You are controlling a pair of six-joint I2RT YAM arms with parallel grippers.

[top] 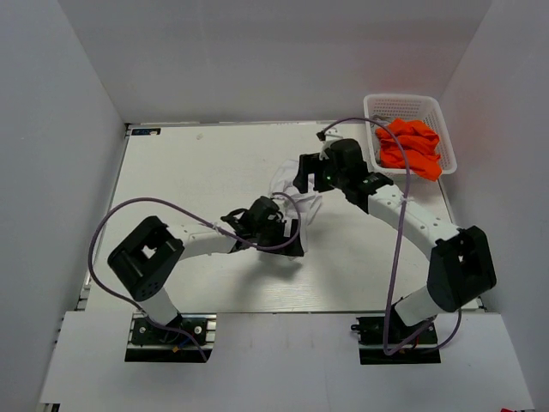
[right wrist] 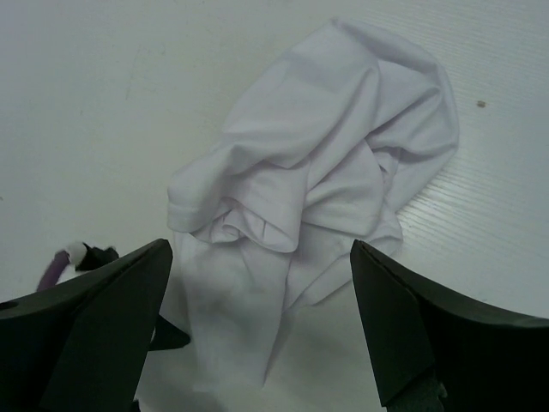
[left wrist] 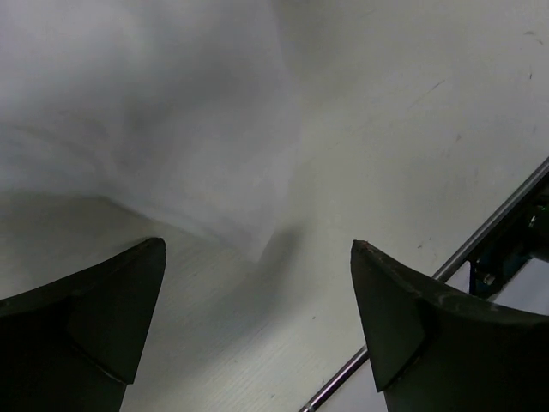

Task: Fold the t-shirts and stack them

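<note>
A crumpled white t-shirt [top: 293, 190] lies in the middle of the white table [top: 206, 163], between the two grippers. In the right wrist view it [right wrist: 309, 180] is bunched in folds just ahead of and under my right gripper [right wrist: 259, 249], which is open and empty above its near end. My left gripper [left wrist: 257, 245] is open and empty over bare table, with an edge of the white shirt [left wrist: 154, 129] just ahead on the left. In the top view the left gripper [top: 290, 243] is at the shirt's near side and the right gripper [top: 305, 176] at its far side. Orange t-shirts [top: 412, 146] lie in a basket.
A white mesh basket [top: 374, 110] with the orange shirts stands at the table's far right corner. The table's metal edge rail [left wrist: 480, 245] shows in the left wrist view. White walls enclose the table on three sides. Purple cables [top: 396, 249] loop off both arms.
</note>
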